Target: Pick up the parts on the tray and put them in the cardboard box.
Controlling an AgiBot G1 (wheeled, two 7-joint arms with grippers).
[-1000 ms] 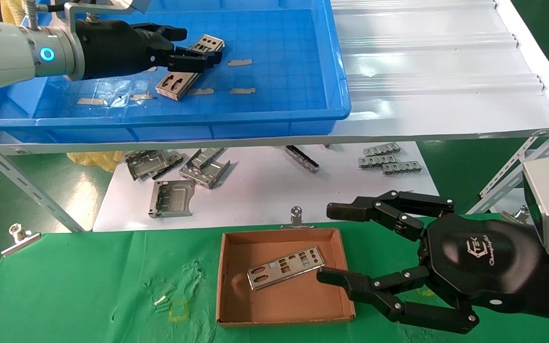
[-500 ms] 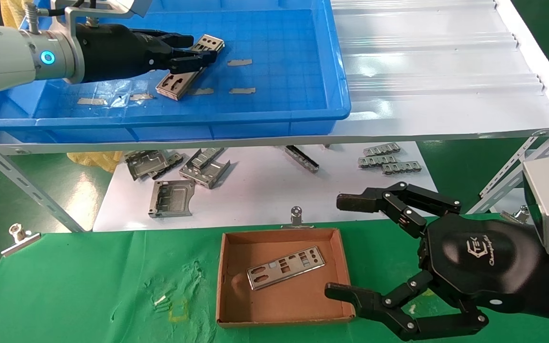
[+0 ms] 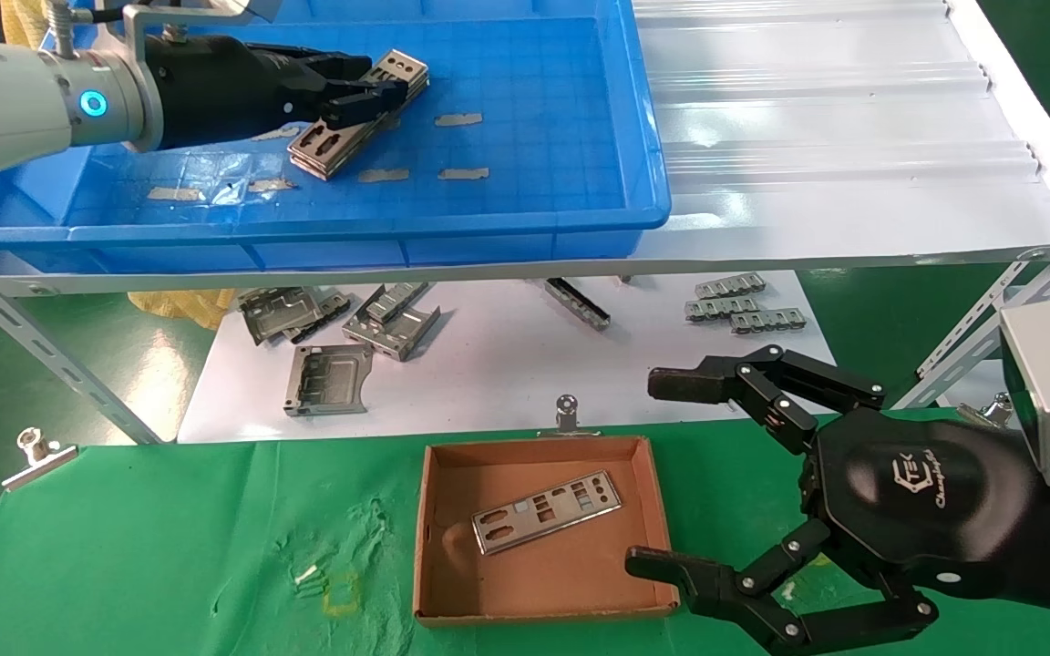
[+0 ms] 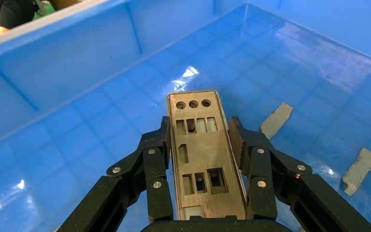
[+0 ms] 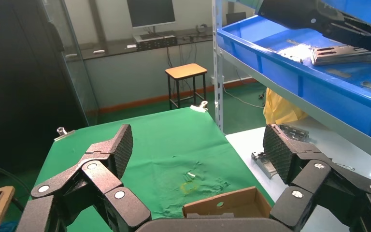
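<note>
**Box open from above, right gripper crowding its near corner**

Cardboard box has bare floor around the single plate. Right gripper, jaws spread wide, hangs beside its right wall. Tray floor lies open right of the left gripper.

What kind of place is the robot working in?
Probably a factory workshop: a blue tray of metal plates on a steel rack, and spare brackets below it.
</note>
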